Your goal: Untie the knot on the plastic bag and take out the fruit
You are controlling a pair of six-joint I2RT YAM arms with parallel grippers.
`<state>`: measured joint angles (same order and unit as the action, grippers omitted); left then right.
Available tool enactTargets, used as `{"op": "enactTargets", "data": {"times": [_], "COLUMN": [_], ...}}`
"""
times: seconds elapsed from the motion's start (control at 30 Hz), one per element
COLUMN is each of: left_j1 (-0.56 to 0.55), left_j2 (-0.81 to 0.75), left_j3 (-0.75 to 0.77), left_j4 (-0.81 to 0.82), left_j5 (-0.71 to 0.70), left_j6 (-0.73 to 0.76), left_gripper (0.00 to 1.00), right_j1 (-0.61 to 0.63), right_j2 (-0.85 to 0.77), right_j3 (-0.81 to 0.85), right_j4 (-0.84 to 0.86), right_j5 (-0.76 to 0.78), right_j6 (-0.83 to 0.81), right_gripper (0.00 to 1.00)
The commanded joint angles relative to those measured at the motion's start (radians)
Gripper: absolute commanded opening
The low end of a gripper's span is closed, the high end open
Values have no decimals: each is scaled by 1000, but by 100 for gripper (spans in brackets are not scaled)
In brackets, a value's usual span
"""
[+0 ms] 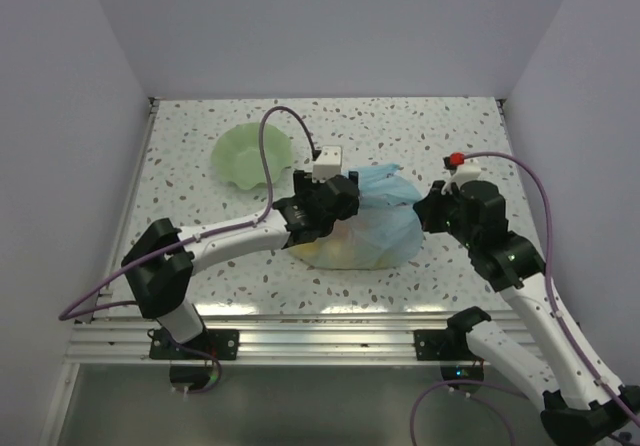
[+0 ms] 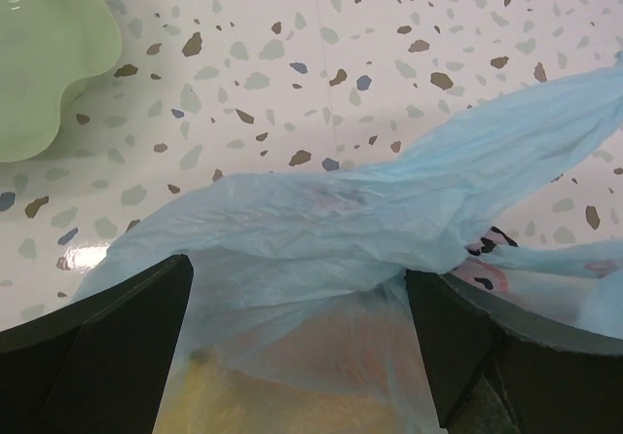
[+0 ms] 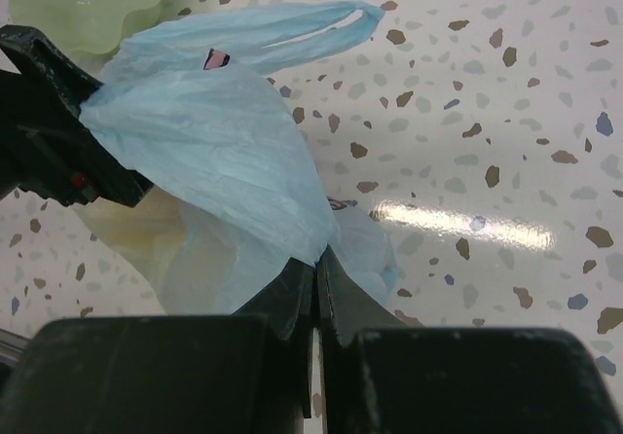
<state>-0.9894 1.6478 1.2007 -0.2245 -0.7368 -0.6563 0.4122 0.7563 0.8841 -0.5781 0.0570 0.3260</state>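
From above, the plastic bag (image 1: 385,228) lies mid-table (image 1: 450,136) between my arms, with fruit (image 1: 335,253) showing yellow through it. The left claw (image 1: 348,202) is at its top and the right claw (image 1: 422,213) at its side.

On the left wrist view, that claw stands spread, with film bunched between the fingers (image 2: 107,337) but ungripped.

On the right wrist view, the claw is pressed together on a fold of film. I cannot make out the knot. Pulling now, I judge the thin film may tear or the bag drag, since only one claw holds it.
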Motion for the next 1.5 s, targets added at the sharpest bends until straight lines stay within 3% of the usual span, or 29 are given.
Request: {"op": "enactTargets", "data": {"times": [0.0, 0.17, 0.3, 0.37, 0.53, 0.63, 0.8, 0.97, 1.1, 1.23, 1.47], "left_j1": [52, 172, 231, 242, 310, 376, 423, 448, 451, 451, 449], "left_j2": [3, -12, -75, -129, -247, -279, -235, -191, -210, -259, -339], "left_j3": [-15, -96, -231, -268, -362, -311, -95, 20, -18, -188, -534], "left_j4": [57, 70, 93, 96, 120, 154, 154, 206, 289, 373, 476], "left_j5": [-38, 53, 80, 88, 176, 281, 399, 534, 579, 643, 697], "left_j6": [-60, -117, -140, -146, -129, -57, 92, 149, 178, 143, 38], "left_gripper": [95, 88, 74, 68, 44, 28, 0, 0, 0, 0, 2], "right_j1": [2, 2, 2, 2, 0, 0, -1, -7, -7, -7, -7], "right_j2": [-28, -67, -97, -103, -88, -34, 89, 156, 155, 77, -66], "right_j3": [32, 15, 0, -14, -31, 15, 131, 214, 201, 80, -95], "right_j4": [-9, -48, -100, -123, -97, -56, 15, 83, 106, 104, -43], "right_j5": [12, 134, 298, 326, 337, 351, 454, 471, 425, 255, 97], "right_j6": [-25, 14, 79, 103, 140, 120, 68, 47, 28, 22, 73], "right_gripper": [0, 0, 0, 0, 0, 0, 0, 0, 0, 0, 0]}}
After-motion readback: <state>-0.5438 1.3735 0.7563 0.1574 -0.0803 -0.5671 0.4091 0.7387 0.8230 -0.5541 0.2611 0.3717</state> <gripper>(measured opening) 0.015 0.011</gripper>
